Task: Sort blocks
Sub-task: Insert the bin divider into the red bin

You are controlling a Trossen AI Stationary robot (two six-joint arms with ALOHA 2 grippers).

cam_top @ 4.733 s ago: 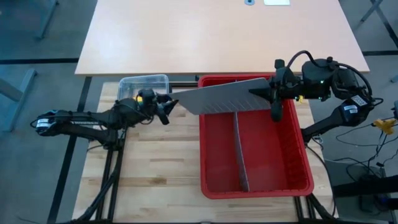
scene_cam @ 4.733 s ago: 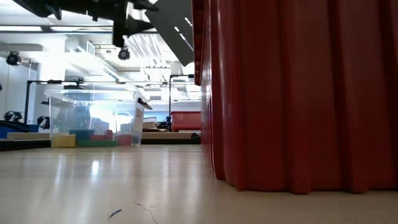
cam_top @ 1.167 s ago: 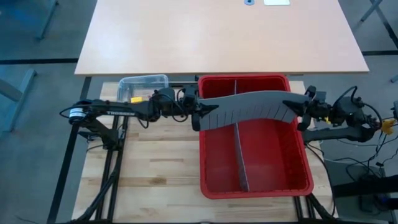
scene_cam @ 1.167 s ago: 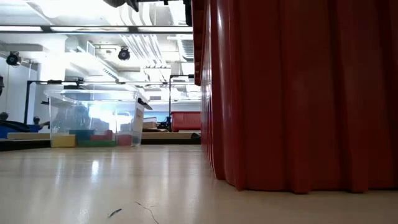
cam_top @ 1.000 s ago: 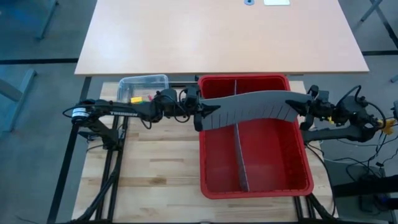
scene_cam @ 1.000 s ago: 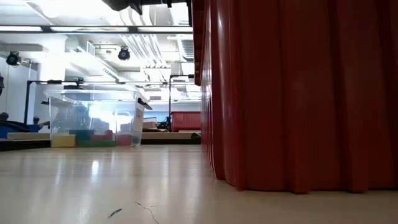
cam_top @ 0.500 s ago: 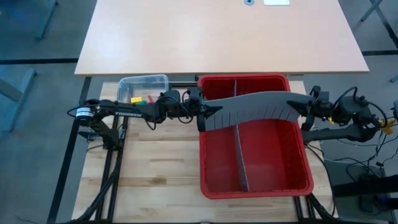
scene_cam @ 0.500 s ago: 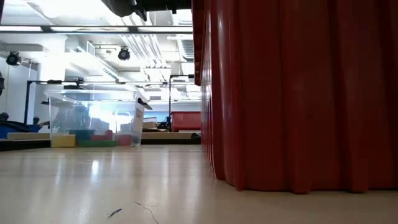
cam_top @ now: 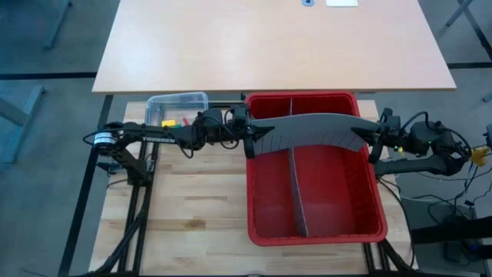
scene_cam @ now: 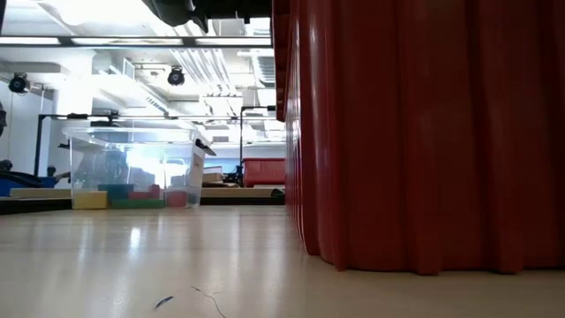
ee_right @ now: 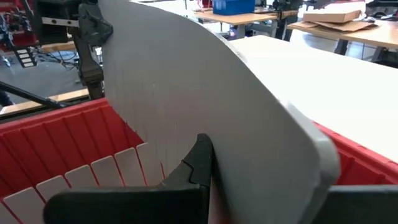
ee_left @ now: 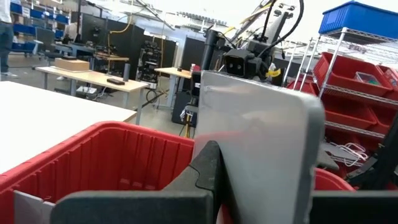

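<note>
1. A workshop with shelving is showing beyond the wooden table [cam_top: 192, 200], which is carrying a red bin [cam_top: 315, 227].
2. The left gripper [cam_top: 250, 137] and right gripper [cam_top: 372, 137] are each clamping an end of a grey divider panel [cam_top: 307, 132], which is bowing over the bin.
3. The blocks [cam_top: 175, 121] are lying in the clear tub [cam_top: 177, 101]; they look light, rigid and slick, best pinched across flat sides.

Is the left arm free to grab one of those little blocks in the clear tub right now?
Probably not. The left gripper is shut on one end of the grey panel, with the right gripper holding the other. The blocks lie uncovered in the tub, just behind that arm.
</note>
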